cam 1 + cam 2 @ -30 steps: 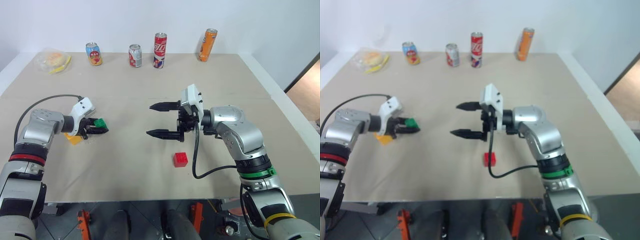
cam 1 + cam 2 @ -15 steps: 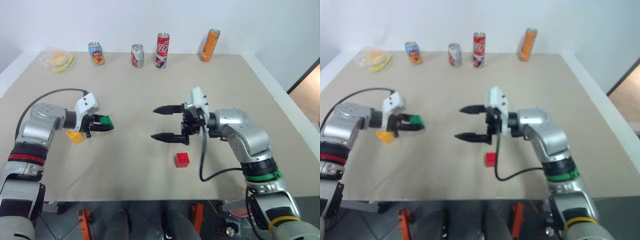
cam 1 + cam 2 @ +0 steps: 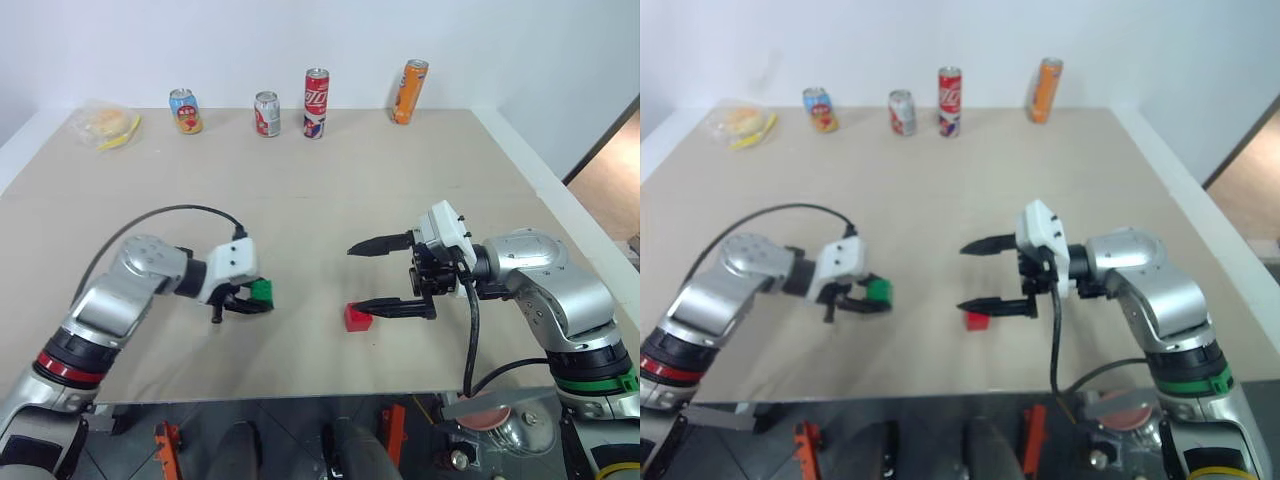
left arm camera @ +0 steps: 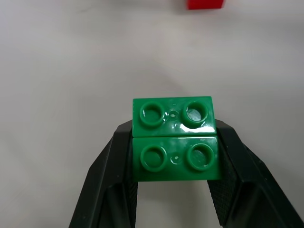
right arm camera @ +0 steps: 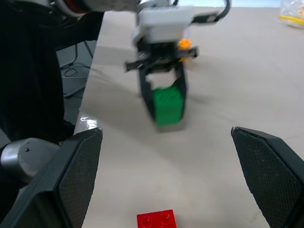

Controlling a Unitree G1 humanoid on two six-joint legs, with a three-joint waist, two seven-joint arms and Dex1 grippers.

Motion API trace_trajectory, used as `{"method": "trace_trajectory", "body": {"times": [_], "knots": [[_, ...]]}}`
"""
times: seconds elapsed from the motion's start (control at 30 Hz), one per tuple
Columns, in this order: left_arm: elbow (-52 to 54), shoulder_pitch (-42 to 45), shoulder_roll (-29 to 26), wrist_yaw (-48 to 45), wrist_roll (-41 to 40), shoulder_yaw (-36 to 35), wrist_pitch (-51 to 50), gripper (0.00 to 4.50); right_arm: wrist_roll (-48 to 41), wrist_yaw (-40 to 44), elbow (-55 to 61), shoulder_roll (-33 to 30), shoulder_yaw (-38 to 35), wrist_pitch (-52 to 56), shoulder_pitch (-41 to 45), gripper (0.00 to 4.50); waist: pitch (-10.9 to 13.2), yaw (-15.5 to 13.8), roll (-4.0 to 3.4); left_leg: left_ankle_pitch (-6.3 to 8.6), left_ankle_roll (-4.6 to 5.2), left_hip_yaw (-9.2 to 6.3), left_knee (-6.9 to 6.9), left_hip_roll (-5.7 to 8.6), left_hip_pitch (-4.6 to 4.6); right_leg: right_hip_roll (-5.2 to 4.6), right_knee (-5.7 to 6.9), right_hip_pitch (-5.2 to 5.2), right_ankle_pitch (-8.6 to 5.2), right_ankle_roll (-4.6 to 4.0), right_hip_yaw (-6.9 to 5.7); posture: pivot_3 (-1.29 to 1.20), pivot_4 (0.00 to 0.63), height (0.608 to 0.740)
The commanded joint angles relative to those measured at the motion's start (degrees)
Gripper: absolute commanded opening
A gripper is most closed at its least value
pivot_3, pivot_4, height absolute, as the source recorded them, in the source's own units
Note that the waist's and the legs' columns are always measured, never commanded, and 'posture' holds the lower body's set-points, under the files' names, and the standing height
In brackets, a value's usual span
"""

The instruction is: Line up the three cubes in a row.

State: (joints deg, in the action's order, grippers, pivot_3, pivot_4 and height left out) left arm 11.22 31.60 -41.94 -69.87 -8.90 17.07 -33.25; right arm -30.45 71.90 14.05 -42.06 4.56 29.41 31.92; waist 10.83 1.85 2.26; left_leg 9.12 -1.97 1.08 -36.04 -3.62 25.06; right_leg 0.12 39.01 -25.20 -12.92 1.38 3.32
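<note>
The left arm reaches in from the near left corner with its elbow bent, and its forearm runs toward the middle of the beige surface (image 3: 300, 180). Its left tool (image 3: 252, 299) points sideways toward the other arm and somewhat downward, clenched on the small green studded plastic cube (image 3: 262, 291), which sits between the two black fingers (image 4: 111, 166) with its studs facing the wrist camera.

The right arm comes in from the near right with a bent elbow. Its right tool (image 3: 385, 275) points level toward the left one, released — the fingers spread wide, one above the other in the head view.

The small red studded plastic cube (image 3: 357, 317) lies on the surface just beside the lower right fingertip, between the two tools and closer to the right one. A small yellow-orange piece (image 5: 184, 43), likely the third cube, shows behind the left tool in the right wrist view.

Bare surface separates the tools, and more lies beyond them toward four upright drink cans (image 3: 316, 102) and a clear bag of food (image 3: 103, 125) at the far edge. The near edge runs just beneath both forearms — the right edge lies right by the right elbow.
</note>
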Motion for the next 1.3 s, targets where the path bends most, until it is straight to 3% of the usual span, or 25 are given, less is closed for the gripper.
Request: {"method": "trace_trajectory", "body": {"times": [0.03,0.57,1.3], "knots": [[4.94,0.44,0.22,2.95,1.13,1.88,-4.37,1.36,-0.80,-0.91,2.31,-0.45,-1.13,0.29,0.40,4.50,0.00,0.00,0.00,0.00,0.00,0.00,-0.02,0.01,0.01,0.00,0.00,0.00,0.00,0.00,0.01,0.00,0.150,0.740],[7.11,2.22,4.77,7.57,0.04,5.86,-11.08,1.36,-0.95,-1.69,3.59,-0.93,-1.02,1.16,-0.68,4.50,0.00,-0.02,0.00,0.00,0.00,-0.02,-0.04,0.04,0.01,0.02,-0.01,0.02,0.00,0.01,0.05,0.00,0.150,0.740],[7.70,2.29,5.22,7.95,0.10,9.24,-9.86,1.36,-0.56,-2.01,2.87,-1.07,-1.31,0.29,-2.70,4.50,0.00,-0.02,0.00,0.00,0.00,-0.04,-0.10,0.07,0.01,0.02,-0.01,0.07,0.00,0.01,0.09,0.00,0.150,0.740]]}}
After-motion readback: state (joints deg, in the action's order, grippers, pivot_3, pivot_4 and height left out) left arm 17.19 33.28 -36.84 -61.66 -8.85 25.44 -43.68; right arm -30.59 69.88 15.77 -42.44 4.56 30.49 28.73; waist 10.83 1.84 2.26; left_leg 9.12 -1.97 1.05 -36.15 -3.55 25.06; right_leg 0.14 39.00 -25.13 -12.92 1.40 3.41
